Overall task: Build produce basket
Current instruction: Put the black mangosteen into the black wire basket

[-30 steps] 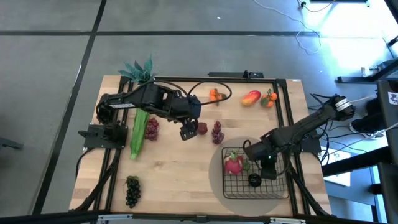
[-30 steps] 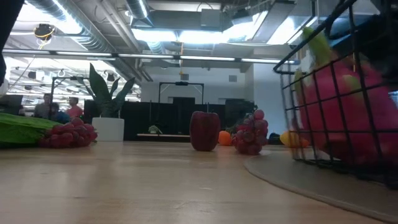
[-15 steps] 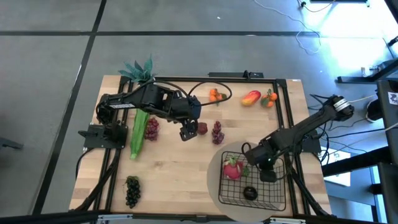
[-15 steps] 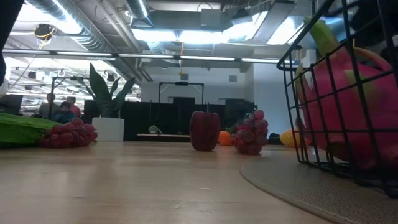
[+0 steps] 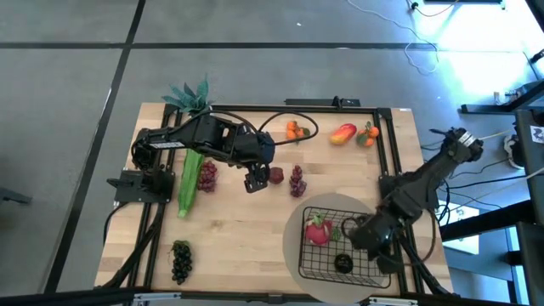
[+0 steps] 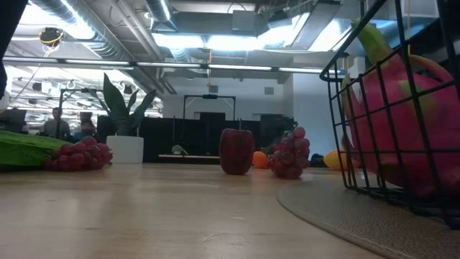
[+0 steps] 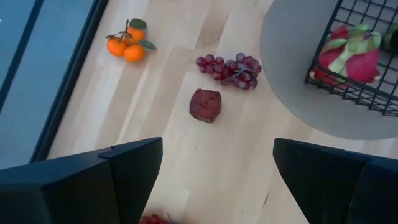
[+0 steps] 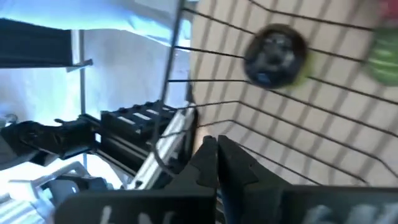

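Note:
The black wire basket (image 5: 367, 269) stands on a round grey mat (image 5: 293, 246) at the table's near right. In it lie a pink dragon fruit (image 5: 319, 229) and a dark round piece (image 5: 342, 263). My right gripper (image 5: 371, 239) is shut at the basket's right side. My left gripper (image 5: 257, 179) hovers open at mid-table, just left of a dark red fruit (image 5: 276, 175) and purple grapes (image 5: 297, 181). Tangerines (image 5: 295, 129), a mango (image 5: 342, 133), more tangerines (image 5: 367, 134), red grapes (image 5: 207, 176), a green stalk (image 5: 190, 180) and dark grapes (image 5: 180, 259) lie on the wood. My right gripper has its fingers closed on nothing above the basket's right side, coming from above and from the table's right. The basket stays flat on the mat.
A blue-green spiky plant (image 5: 189, 95) stands at the far left corner. Black frame rails (image 5: 393, 153) run along the table's sides, and a cable loops near the far tangerines. Bare wood lies between the dark grapes and the mat.
My right gripper has moved toward the table's near edge. The basket has slid the same way with its fruit, and the grey mat has shifted with it. The dark round piece has moved inside the basket. In the last half second the basket has held still.

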`<state>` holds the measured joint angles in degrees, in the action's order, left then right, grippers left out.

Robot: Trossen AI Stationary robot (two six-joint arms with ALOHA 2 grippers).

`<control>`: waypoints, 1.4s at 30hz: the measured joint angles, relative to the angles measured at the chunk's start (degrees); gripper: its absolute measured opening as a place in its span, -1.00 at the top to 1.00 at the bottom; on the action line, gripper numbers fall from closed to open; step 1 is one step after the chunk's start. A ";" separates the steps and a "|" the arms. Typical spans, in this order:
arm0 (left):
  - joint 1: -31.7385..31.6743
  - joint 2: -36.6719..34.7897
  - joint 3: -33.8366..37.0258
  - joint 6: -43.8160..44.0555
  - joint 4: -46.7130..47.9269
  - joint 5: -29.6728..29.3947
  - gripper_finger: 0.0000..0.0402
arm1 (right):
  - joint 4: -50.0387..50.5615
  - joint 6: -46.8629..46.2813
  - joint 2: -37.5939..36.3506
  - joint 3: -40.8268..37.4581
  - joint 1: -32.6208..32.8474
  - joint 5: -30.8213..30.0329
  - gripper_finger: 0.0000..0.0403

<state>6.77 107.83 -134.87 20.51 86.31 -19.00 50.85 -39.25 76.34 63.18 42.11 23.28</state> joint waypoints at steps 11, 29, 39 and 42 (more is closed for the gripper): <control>-0.01 0.02 0.00 -4.66 -0.35 -0.05 -0.47 | -6.90 -5.77 9.47 -2.30 2.03 0.40 1.00; 0.01 0.02 0.00 -7.45 -0.38 0.00 -0.47 | -9.13 -0.94 21.47 -2.30 0.31 -4.22 1.00; -0.27 0.02 0.00 -7.45 -0.35 0.00 -0.47 | -14.08 7.26 21.48 -2.30 -1.50 -12.02 1.00; -0.27 0.02 0.00 -7.45 -0.35 0.00 -0.47 | -14.09 8.09 21.48 -2.26 -2.16 -13.73 1.00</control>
<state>6.50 107.85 -134.87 13.06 85.95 -19.00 36.75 -31.15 97.82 60.93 39.95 9.55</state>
